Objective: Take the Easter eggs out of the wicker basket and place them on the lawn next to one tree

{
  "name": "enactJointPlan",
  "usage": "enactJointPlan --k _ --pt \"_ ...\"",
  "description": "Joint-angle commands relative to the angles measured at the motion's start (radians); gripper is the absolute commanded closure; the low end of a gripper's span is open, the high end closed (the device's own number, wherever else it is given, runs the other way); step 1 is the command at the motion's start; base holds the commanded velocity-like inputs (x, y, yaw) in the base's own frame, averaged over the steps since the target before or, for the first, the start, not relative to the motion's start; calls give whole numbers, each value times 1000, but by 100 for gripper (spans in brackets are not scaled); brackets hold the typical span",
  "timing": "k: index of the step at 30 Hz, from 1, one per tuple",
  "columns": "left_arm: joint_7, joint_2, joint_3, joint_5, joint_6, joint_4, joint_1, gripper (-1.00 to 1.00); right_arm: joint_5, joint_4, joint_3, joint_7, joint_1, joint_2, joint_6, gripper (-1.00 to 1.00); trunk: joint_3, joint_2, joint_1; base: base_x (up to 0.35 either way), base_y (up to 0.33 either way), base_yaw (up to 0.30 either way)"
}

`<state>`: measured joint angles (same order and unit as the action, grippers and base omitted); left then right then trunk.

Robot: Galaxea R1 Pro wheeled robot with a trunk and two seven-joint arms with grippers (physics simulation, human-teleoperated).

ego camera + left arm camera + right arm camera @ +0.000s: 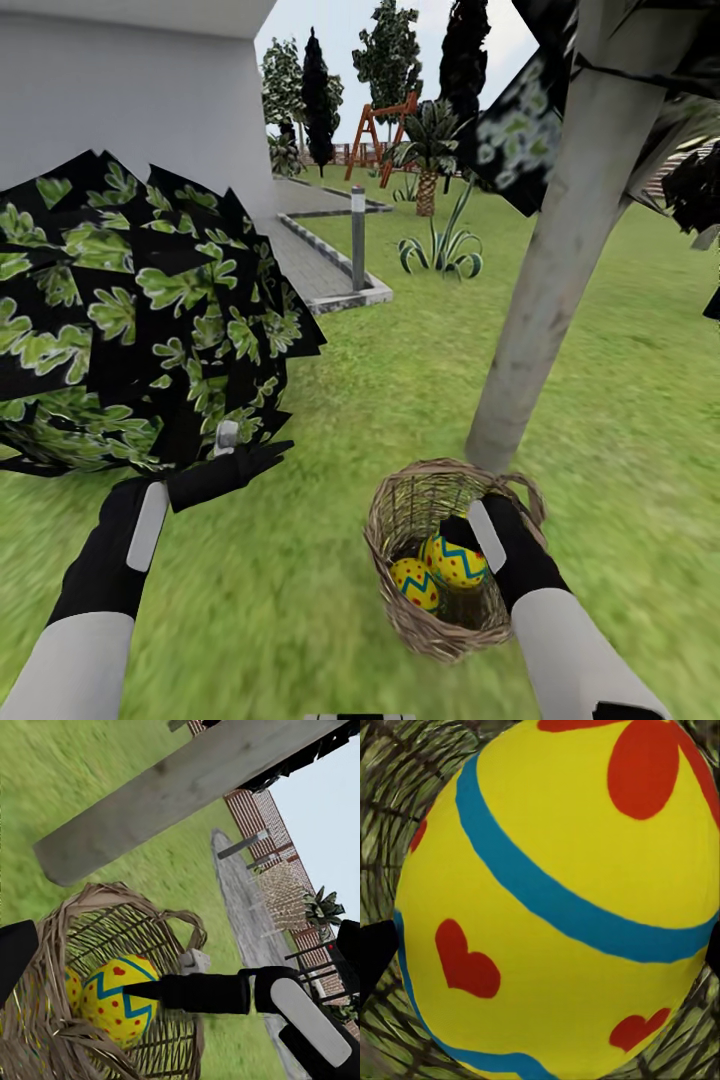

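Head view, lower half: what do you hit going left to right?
Bush → left tool → wicker basket with eggs → right tool, inside the basket → tree trunk, behind the basket.

A: Wicker basket on lawn, just before tree trunk. Two Easter eggs visible inside.

B: Bush left, well apart. Right gripper inside basket; left gripper near bush.
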<state>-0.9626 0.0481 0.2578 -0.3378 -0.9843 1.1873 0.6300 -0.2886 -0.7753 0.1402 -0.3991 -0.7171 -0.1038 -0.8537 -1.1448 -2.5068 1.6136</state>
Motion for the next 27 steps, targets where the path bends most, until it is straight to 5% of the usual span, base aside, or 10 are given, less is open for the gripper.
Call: enactJointPlan --k 1,8,13,21,27 --pt "-4 1 1 2 -4 0 1 -100 -12 -30 2 -9 0 -2 -11 100 3 0 -1 0 0 0" --pt "-4 1 1 2 -4 0 1 -100 -14 -120 2 -9 11 -5 -120 100 30 2 -4 0 0 0" --pt "-3 5 -28 3 -5 0 2 -100 -136 -257 -2 -10 16 6 -158 100 49 3 -6 0 0 0" --pt "-3 6 -32 4 -5 0 1 -100 -146 -473 -5 -10 92 4 -162 100 80 5 -10 -36 0 0" --pt "-4 6 -32 3 -5 0 1 -100 -147 -489 -6 -10 102 3 -162 100 104 6 -12 -325 0 0"
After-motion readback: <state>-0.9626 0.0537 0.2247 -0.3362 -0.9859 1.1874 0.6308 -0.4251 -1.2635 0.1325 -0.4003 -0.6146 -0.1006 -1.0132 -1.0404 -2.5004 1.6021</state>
